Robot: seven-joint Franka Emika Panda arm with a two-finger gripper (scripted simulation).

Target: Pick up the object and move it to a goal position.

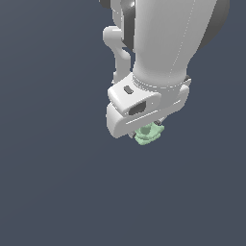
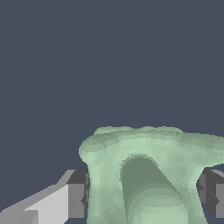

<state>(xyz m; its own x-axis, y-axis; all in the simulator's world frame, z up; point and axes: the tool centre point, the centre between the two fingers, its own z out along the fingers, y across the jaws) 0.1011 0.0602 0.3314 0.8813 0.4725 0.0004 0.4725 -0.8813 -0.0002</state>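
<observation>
Grasp looks basically made here. The gripper (image 1: 150, 129) hangs from the big white arm (image 1: 161, 38) in the upper middle of the exterior view, and the object (image 1: 148, 134), a small mint-green lumpy piece, pokes out from under it toward the exterior view's right. In the wrist view the object (image 2: 148, 175) fills the gap between the two dark finger pads (image 2: 78, 196), and both pads sit right against its sides, so I'd say the fingers are closed down to the width of the piece and have hold of it.

Everything around is the same flat slate-blue background (image 1: 48, 182), so I honestly can't tell if the piece is lifted or sitting on a surface. No goal marker shows in either view.

My read: the pick step is done or nearly done, and the carry is what's left. Next move calls for keeping the squeeze steady, since the piece is irregular and could twist between the pads.
</observation>
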